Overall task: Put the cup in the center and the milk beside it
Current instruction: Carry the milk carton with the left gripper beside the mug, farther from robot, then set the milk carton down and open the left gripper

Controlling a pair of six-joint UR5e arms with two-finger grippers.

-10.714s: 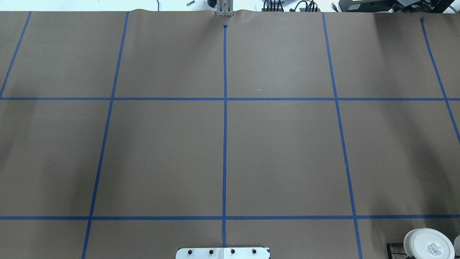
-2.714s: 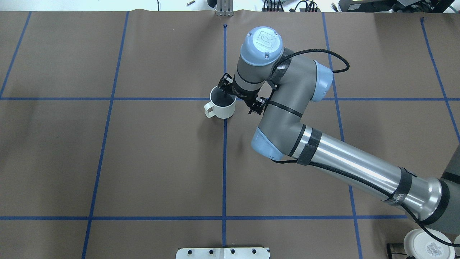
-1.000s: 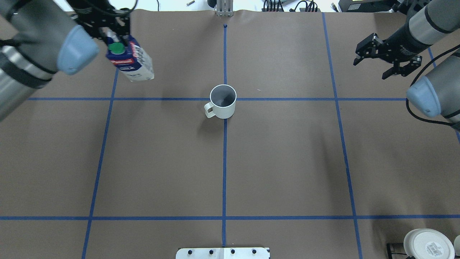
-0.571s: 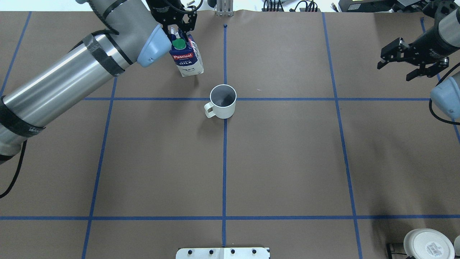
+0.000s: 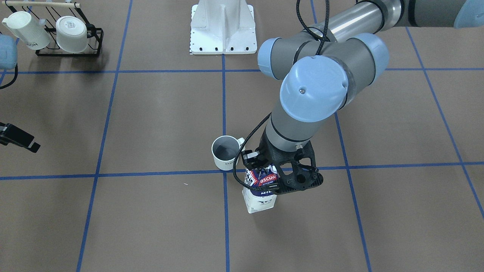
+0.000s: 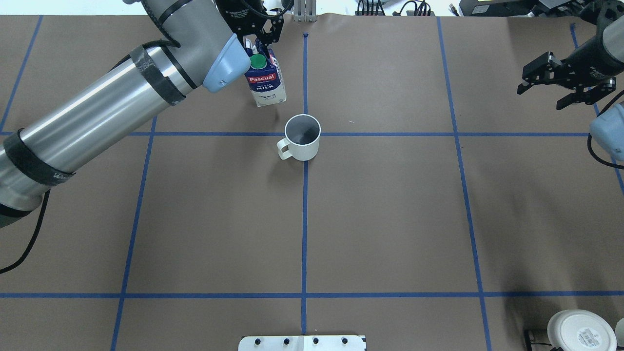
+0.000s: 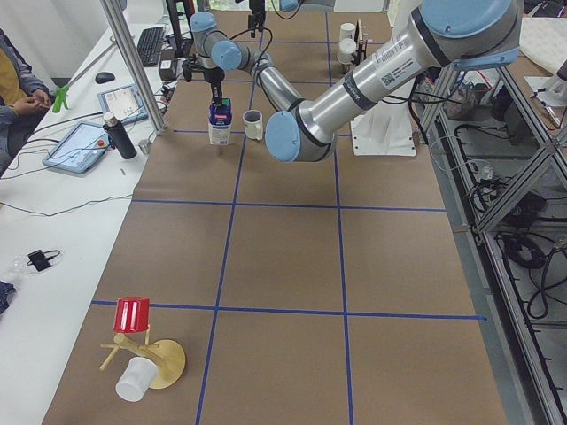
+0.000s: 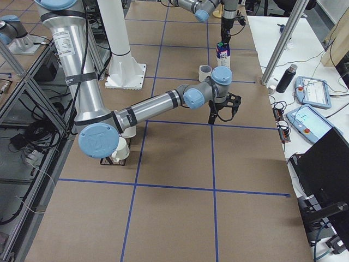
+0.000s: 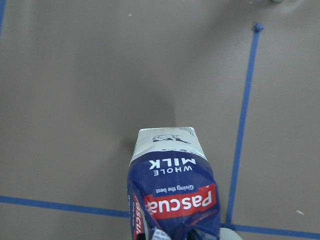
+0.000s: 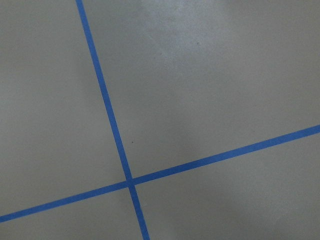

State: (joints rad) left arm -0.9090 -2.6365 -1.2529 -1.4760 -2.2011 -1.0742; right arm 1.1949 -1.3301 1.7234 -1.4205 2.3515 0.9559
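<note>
The cup [image 6: 302,138] is a white mug with a dark inside; it stands on the crossing of blue tape lines, handle towards the robot's left, and shows in the front view [image 5: 225,153]. The milk [image 6: 265,83] is a blue-topped carton with a green cap, just beyond and left of the cup. My left gripper [image 6: 257,45] is shut on its top ridge and holds it upright, low over or on the table. The carton also shows in the front view [image 5: 259,196] and the left wrist view [image 9: 172,185]. My right gripper [image 6: 541,99] is open and empty, far right.
A black wire rack [image 5: 68,34] with two white mugs stands near the robot's right side. The robot base plate [image 6: 302,342] is at the near edge. A wooden mug stand with a red cup [image 7: 133,314] and a white cup sits at the table's left end.
My left arm has carried the milk rightwards from the far left to just beside the cup. My right gripper, open since leaving the cup, has drawn back to the right.
</note>
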